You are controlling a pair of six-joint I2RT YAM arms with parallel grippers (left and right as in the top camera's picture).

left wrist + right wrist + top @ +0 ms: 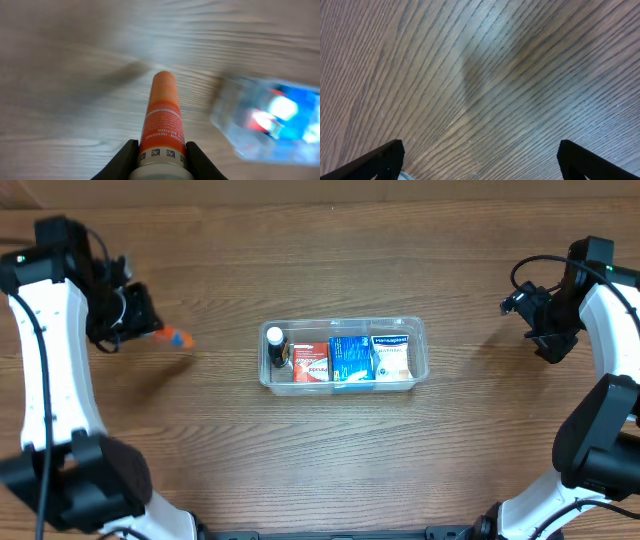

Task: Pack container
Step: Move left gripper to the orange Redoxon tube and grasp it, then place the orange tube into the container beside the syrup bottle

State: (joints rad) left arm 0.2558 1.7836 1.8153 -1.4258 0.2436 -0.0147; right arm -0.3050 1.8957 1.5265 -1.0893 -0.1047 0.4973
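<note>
The clear plastic container (420,330) sits at the table's middle and holds a small dark bottle with a white cap (275,345), a red box (311,363), a blue box (350,358) and a white box (392,357). It shows blurred at the right of the left wrist view (225,120). My left gripper (150,332) is at the left of the table, shut on an orange tube (162,120), whose tip (178,338) points toward the container. My right gripper (545,338) is open and empty at the far right, its fingers wide apart (480,160) over bare wood.
The wooden table (330,260) surrounds the container on all sides. Black cables run along both arms.
</note>
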